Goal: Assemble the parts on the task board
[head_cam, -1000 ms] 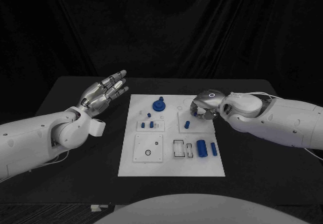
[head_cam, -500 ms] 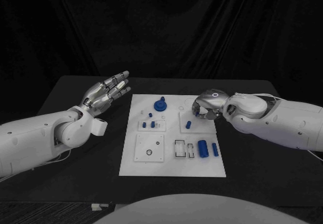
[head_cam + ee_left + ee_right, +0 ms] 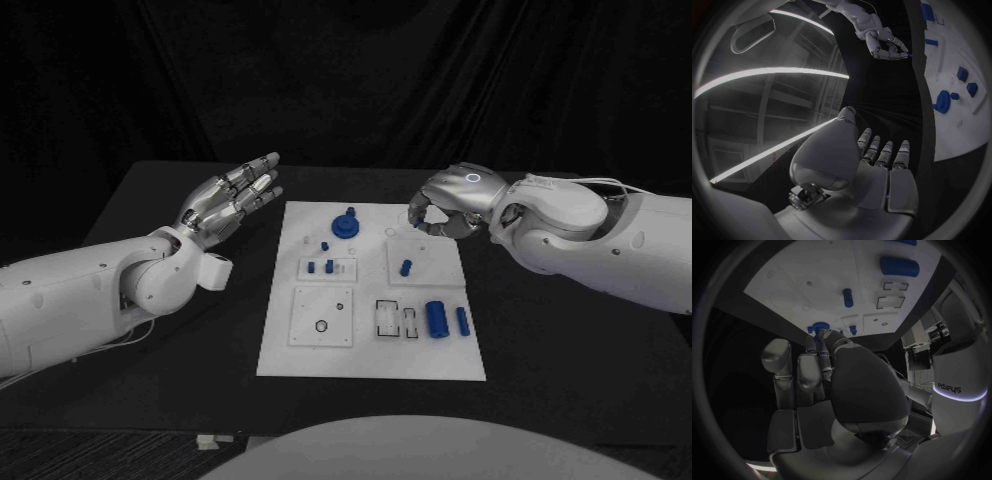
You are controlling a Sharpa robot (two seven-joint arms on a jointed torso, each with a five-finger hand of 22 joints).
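The right hand (image 3: 450, 208) hung above the board (image 3: 433, 355) at its 1 o'clock corner, clear of the surface, knuckles up and fingers curled in toward the palm. I could not tell whether anything was pinched between them. In the left wrist view a speck of blue showed at its fingertips (image 3: 902, 52), too small to name. In the right wrist view the curled fingers (image 3: 820, 356) pointed down toward the far end of the board (image 3: 786, 270).

On the board, a short peg (image 3: 407, 267) stood just toward 2 o'clock from the centre, below the right hand and apart from it. A round knob (image 3: 343, 223) sat at 12 o'clock near the far edge. A pair of small pegs (image 3: 322, 267) stood side by side at 10 o'clock. At 4 o'clock a thick cylinder (image 3: 434, 318) and a thinner one (image 3: 462, 320) lay side by side, close but not touching. A dark ring (image 3: 317, 326) lay at 8 o'clock.

The left hand (image 3: 228, 205) was held up over the table (image 3: 173, 345) at 10 o'clock from the board, well apart from it. It was flat, its fingers stretched out side by side, and it held nothing.
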